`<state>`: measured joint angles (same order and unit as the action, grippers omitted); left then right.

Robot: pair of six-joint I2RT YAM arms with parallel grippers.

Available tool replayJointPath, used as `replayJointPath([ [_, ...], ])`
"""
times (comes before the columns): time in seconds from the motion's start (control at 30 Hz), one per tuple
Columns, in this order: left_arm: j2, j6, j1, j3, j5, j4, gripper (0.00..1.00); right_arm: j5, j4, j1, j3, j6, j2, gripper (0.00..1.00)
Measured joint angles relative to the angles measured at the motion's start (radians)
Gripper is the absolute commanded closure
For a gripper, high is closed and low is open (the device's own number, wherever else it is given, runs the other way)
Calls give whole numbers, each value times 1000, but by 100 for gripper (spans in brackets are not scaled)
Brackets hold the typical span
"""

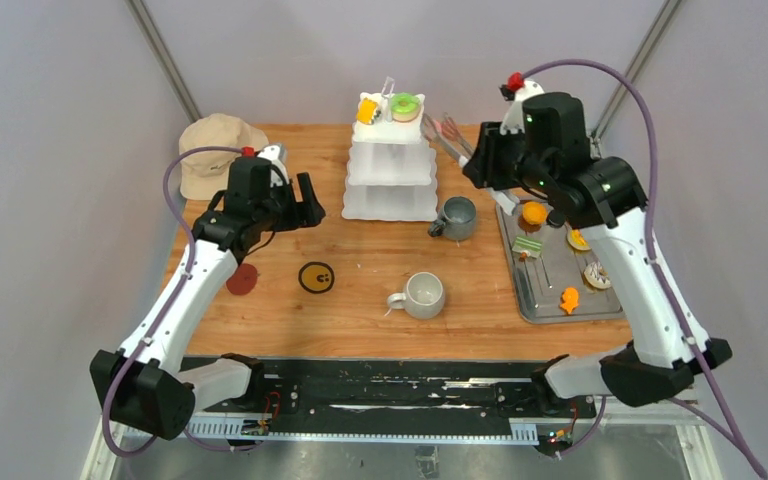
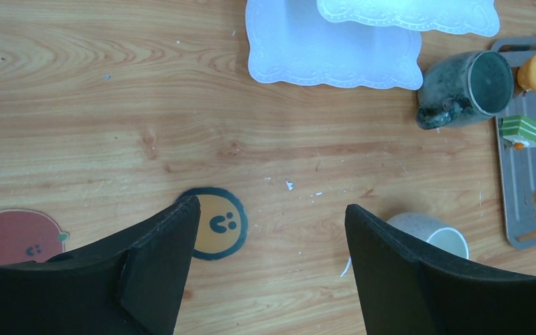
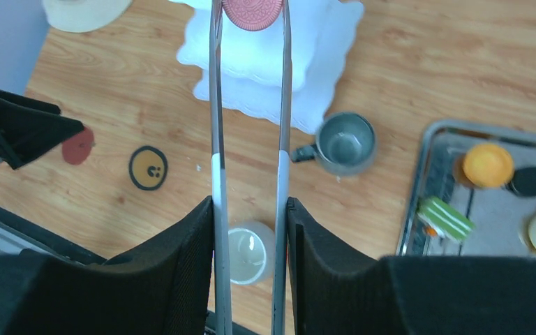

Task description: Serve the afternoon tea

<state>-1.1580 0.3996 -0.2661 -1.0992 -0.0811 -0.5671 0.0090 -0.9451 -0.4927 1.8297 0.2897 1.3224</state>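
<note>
My right gripper (image 3: 250, 202) is shut on a pair of steel tongs (image 3: 216, 139). The tongs' tips pinch a round pink pastry (image 3: 252, 10) over the white three-tier stand (image 3: 265, 63). In the top view the tongs (image 1: 450, 140) reach from the right gripper (image 1: 480, 165) toward the stand (image 1: 390, 180), whose top tier carries a yellow piece (image 1: 367, 110) and a green-pink donut (image 1: 406, 105). My left gripper (image 2: 272, 206) hangs open and empty over the bare wood, left of the stand. Two grey mugs stand on the table, a dark one (image 1: 457, 217) and a light one (image 1: 424, 294).
A steel tray (image 1: 543, 300) at the right holds an orange piece (image 1: 534, 212), a green-white slice (image 1: 527, 246) and other pastries. A beige hat (image 1: 215, 150) lies at the back left. Yellow (image 1: 316, 277) and red (image 1: 242, 280) round stickers mark the wood.
</note>
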Motion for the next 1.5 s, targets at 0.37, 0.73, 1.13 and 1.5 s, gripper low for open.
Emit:
replayJointPath([
  [0.37,26,-3,0,0,32,-31,20,-10,122,-83,130,-18,234,73],
  [0.73,31,-4,0,0,41,-56,20,-10,150,-84,148,-23,294,64],
  [1.13,31,-4,0,0,41,-64,20,-17,157,-84,148,-22,296,55],
  [1.5,31,-4,0,0,41,-63,19,-20,163,-85,130,-21,275,64],
])
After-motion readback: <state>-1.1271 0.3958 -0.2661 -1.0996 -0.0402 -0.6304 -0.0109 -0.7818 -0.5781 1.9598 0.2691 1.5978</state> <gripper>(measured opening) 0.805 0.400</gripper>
